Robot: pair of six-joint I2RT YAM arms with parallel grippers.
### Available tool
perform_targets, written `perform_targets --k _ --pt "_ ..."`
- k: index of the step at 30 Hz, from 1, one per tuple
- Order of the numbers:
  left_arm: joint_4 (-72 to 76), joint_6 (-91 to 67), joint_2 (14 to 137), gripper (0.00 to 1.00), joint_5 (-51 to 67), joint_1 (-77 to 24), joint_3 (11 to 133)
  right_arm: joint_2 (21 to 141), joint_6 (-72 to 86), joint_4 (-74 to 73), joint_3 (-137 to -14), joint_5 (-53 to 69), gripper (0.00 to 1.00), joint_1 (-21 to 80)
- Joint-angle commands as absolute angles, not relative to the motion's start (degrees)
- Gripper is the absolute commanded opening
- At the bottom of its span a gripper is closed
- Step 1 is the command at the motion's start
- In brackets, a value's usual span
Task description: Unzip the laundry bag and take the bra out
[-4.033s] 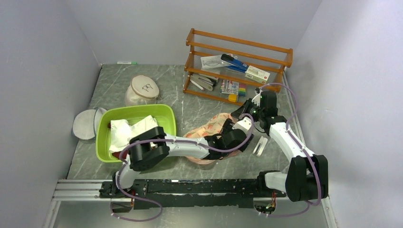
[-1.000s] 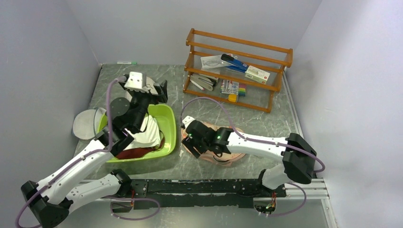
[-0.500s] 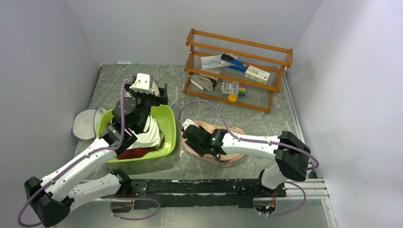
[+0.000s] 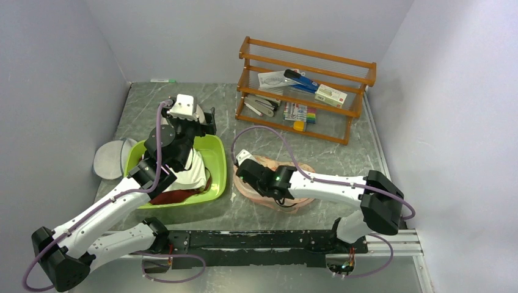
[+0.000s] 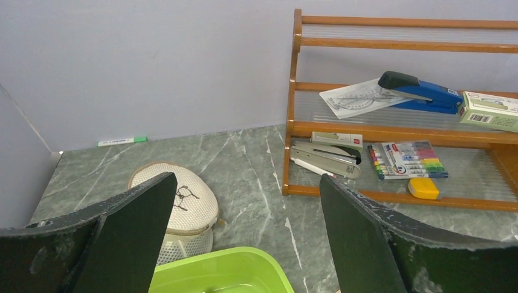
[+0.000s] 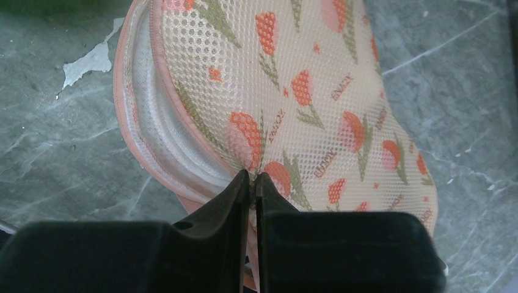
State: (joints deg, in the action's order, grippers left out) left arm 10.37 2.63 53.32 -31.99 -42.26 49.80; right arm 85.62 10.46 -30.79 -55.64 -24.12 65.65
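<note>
The peach-pink laundry bag [image 4: 300, 169] with red-orange prints lies flat on the table right of the green basin. In the right wrist view the laundry bag [image 6: 293, 91] fills the middle of the frame, and its left rim gapes over white padding [image 6: 153, 143]. My right gripper [image 4: 247, 173] is at the bag's left end, shut on a pinch of its printed mesh [image 6: 251, 178]. My left gripper [image 4: 206, 119] is open and empty, raised over the basin's far edge [image 5: 245, 180]. A dark red garment [image 4: 177, 196] lies in the basin; I cannot tell if it is the bra.
The green basin [image 4: 217, 149] holds white cloths [image 4: 190, 171]. A round white domed mesh bag [image 5: 183, 204] stands behind it. A grey-white disc bag [image 4: 109, 160] lies at its left. A wooden rack [image 4: 305, 85] with stationery stands at the back right. Walls close in on three sides.
Since four seconds ago my left arm has left the bag and swung over the basin, and my right gripper has come from the back right to the bag's left end. In the last half second my left arm is still, my right one moving.
</note>
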Motion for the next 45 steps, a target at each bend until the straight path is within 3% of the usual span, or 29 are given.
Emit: perform_targets --k 1,13,24,33,35,45 --pt "10.81 3.08 53.41 0.98 -32.03 -42.27 50.63 82.41 10.51 -30.41 -56.96 -28.43 0.07 65.38" --pt "9.71 3.03 53.42 0.98 -30.82 -42.23 51.26 81.67 2.45 -26.27 -61.29 -24.46 0.06 53.11" --pt "9.25 3.45 52.63 0.98 -31.12 -42.27 51.33 80.95 1.11 -27.59 -59.93 -8.51 0.06 52.34" --pt "8.88 3.60 52.40 0.98 -30.75 -42.23 51.26 82.99 3.83 -31.81 -58.84 -7.02 0.13 52.32" --pt "8.88 3.60 52.47 0.98 -30.71 -42.23 51.25 83.26 3.45 -32.16 -57.98 -5.91 0.16 53.11" --pt "8.59 3.87 53.08 0.98 -30.47 -42.26 51.36 87.92 4.69 -36.37 -57.66 -15.25 0.55 59.90"
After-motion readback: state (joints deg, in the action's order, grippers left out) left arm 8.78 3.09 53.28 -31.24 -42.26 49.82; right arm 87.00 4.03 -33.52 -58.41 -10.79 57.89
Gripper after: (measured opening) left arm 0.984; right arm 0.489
